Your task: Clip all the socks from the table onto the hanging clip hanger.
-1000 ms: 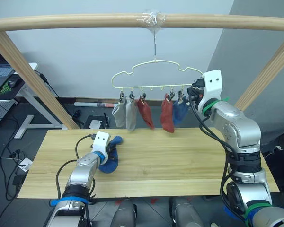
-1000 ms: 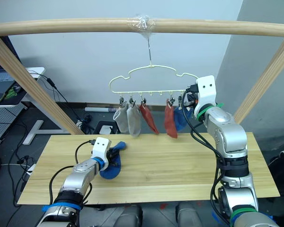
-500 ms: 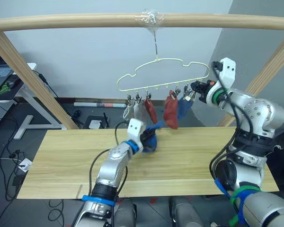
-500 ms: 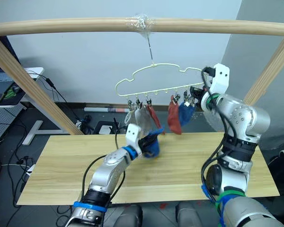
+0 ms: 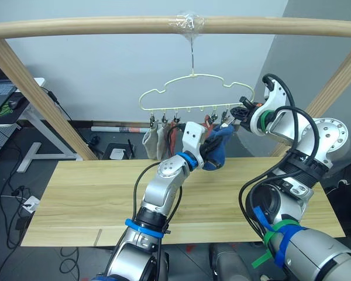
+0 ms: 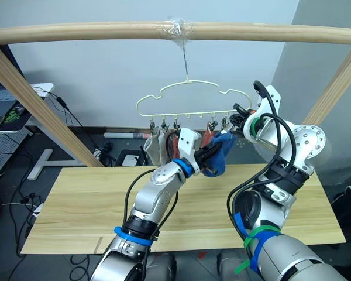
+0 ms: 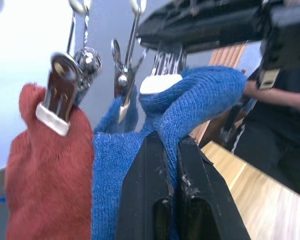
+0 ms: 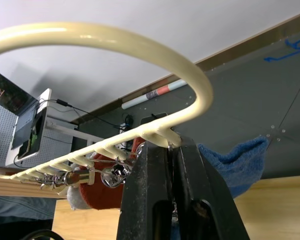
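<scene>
Blue sock (image 5: 217, 146), soft knit, pinched in left gripper (image 5: 209, 144), raised to right end of hanger (image 5: 190, 96). Right gripper (image 5: 241, 111) clamps the clip under that end. Grey, rust socks crowd clips (image 7: 60, 95) left. Bare plank table (image 5: 76, 199) below.

The blue sock (image 7: 195, 100) is soft ribbed knit, matt, as is the rust-red sock (image 7: 45, 165) beside it. The clips (image 7: 60, 90) are shiny metal. The clip hanger (image 8: 115, 42) looks smooth, glossy pale coating. The worktop (image 5: 234, 193) is light grained wood.
</scene>
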Motion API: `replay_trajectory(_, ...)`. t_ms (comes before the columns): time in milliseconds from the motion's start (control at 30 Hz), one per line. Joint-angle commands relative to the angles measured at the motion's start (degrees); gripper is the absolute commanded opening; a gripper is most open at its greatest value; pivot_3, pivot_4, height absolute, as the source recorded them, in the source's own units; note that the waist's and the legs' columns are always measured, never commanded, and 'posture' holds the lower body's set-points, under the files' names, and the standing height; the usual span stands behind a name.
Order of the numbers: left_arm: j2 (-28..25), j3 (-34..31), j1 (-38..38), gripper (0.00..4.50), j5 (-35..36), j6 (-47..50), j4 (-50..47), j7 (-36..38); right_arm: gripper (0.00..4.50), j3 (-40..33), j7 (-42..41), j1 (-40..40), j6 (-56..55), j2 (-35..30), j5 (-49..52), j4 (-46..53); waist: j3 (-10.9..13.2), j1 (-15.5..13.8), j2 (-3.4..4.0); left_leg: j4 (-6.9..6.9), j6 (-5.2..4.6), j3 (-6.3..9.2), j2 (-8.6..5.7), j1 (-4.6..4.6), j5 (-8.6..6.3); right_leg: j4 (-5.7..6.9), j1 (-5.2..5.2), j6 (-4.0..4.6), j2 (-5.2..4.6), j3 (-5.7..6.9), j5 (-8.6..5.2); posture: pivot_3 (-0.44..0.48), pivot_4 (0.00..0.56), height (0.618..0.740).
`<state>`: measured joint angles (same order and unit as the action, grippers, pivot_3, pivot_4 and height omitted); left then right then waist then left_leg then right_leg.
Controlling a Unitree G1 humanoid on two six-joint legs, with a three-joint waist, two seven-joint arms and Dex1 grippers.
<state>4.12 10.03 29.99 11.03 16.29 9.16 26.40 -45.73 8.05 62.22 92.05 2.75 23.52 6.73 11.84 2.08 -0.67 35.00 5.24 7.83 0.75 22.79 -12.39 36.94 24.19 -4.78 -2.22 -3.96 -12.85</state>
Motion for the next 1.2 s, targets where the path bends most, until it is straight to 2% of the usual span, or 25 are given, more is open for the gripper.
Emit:
replay_trajectory(33, 0.33, 0.28, 1.56, 0.02, -1.15, -2.75, -0.18, -0.89, 0.00, -1.19, 1.90, 0.74, 0.45, -0.10, 0.77, 2.13, 0.00, -0.01, 0.00, 0.00, 0.00, 0.00, 0.00, 0.00, 0.00, 0.00, 0.00, 0.02, 0.00, 0.00, 0.01, -0.027, 0.166, 0.740)
replay_trajectory(233, 0.37, 0.46, 2.65, 0.02, -3.17, -5.50, 1.39, -2.10, 0.00, -1.82, 3.75, 0.54, 0.45, 0.44, 2.98, 2.13, 0.00, 0.01, 0.00, -0.02, 0.00, 0.01, 0.00, 0.00, 0.00, -0.01, 0.01, 0.01, 0.00, 0.00, 0.00, -0.030, 0.168, 0.740)
replay_trajectory(333, 0.81, 0.68, 2.58, 0.00, -3.20, -5.57, 1.22, -2.01, 0.84, -2.81, 4.64, 0.93, 0.45, 0.61, 4.23, 1.76, 0.00, 0.05, 0.01, -0.02, 0.00, 0.00, 0.00, 0.00, 0.00, -0.01, 0.01, 0.01, 0.00, 0.00, 0.00, -0.028, 0.168, 0.740)
replay_trajectory(467, 1.22, 0.98, 2.53, 0.00, -3.12, -5.26, 0.64, -1.90, 2.43, -4.30, 5.73, 1.65, 0.45, 0.67, 5.94, 1.33, 0.01, 0.46, 0.01, -0.02, 0.00, 0.00, 0.00, 0.02, 0.00, -0.01, 0.03, 0.02, 0.00, 0.00, 0.00, -0.028, 0.168, 0.740)
replay_trajectory(500, 1.30, 1.16, 2.50, 0.00, -2.97, -5.08, 0.40, -1.70, 2.71, -4.87, 5.91, 2.02, 0.45, 0.38, 6.56, 1.15, 0.01, 0.60, 0.01, -0.02, 0.00, 0.00, 0.00, 0.02, 0.00, 0.00, 0.04, 0.02, 0.00, 0.00, 0.01, -0.028, 0.168, 0.740)
replay_trajectory(600, 1.46, 1.62, 2.44, 0.00, -2.26, -4.31, -0.29, -0.81, 3.77, -4.00, 4.05, 1.46, 0.45, -2.02, 11.35, 0.14, 0.01, 1.02, 0.01, -0.02, 0.00, 0.00, 0.00, 0.02, 0.00, 0.00, 0.04, 0.01, 0.00, 0.00, 0.00, -0.031, 0.161, 0.740)
replay_trajectory(667, 1.95, 2.03, 2.51, 0.00, -1.18, -2.98, -1.08, 0.29, 4.47, -0.66, -1.46, -0.16, 0.45, -7.11, 18.33, -0.47, 0.02, 1.13, 0.03, -0.02, -0.01, 0.00, 0.00, 0.02, 0.00, 0.00, 0.03, 0.01, 0.00, -0.01, 0.00, -0.032, 0.159, 0.740)
replay_trajectory(733, 3.27, 1.97, 2.83, 0.00, 1.00, -0.40, -1.90, 1.23, 4.47, 3.00, -7.20, -2.76, 0.45, -14.24, 21.77, 0.58, 0.02, 1.09, 0.04, -0.01, -0.01, 0.00, 0.00, 0.05, 0.00, -0.02, 0.03, 0.00, 0.00, -0.01, -0.01, -0.041, 0.157, 0.740)
replay_trajectory(900, 5.84, 0.04, 2.90, 0.00, 6.32, 6.00, -1.52, 2.02, 4.47, 11.11, -14.02, -11.57, -2.27, -24.11, 21.43, 5.91, 0.02, 1.36, 0.03, -0.02, -0.04, -0.04, -0.02, 0.07, -0.03, -0.13, 0.01, -0.12, -0.01, -0.03, -0.09, -0.062, 0.149, 0.740)
replay_trajectory(967, 6.40, -0.96, 2.75, 0.52, 8.59, 8.06, -0.96, 2.52, 4.50, 13.56, -15.37, -15.12, -4.10, -25.19, 21.27, 8.77, 0.01, 2.12, 0.05, -0.02, -0.04, -0.06, -0.01, 0.05, -0.03, -0.09, 0.03, -0.26, -0.01, -0.05, -0.17, -0.070, 0.145, 0.740)
replay_trajectory(1000, 6.45, -1.21, 2.83, 0.63, 9.03, 8.29, -0.05, 2.83, 4.50, 15.64, -16.64, -18.17, -5.80, -26.32, 20.94, 10.88, 0.00, 2.57, 0.07, -0.02, -0.04, -0.09, -0.02, 0.03, -0.02, -0.06, 0.05, -0.27, 0.00, -0.08, -0.18, -0.070, 0.145, 0.740)
replay_trajectory(1067, 6.18, -1.42, 3.06, 1.28, 9.31, 8.11, 1.79, 3.30, 4.50, 17.97, -18.28, -23.47, -7.53, -27.31, 20.95, 14.07, -0.01, 2.89, 0.07, -0.01, -0.04, -0.09, -0.01, 0.00, -0.02, -0.03, 0.04, -0.30, 0.02, -0.08, -0.19, -0.070, 0.145, 0.740)
replay_trajectory(1200, 4.09, -2.15, 2.79, 2.37, 8.47, 6.34, 6.18, 5.08, 4.50, 18.57, -19.94, -28.53, -9.70, -27.34, 21.89, 17.50, -0.01, 3.04, 0.08, 0.07, -0.03, -0.14, -0.01, -0.03, -0.02, -0.02, 0.01, -0.37, 0.02, -0.13, -0.15, -0.074, 0.140, 0.740)
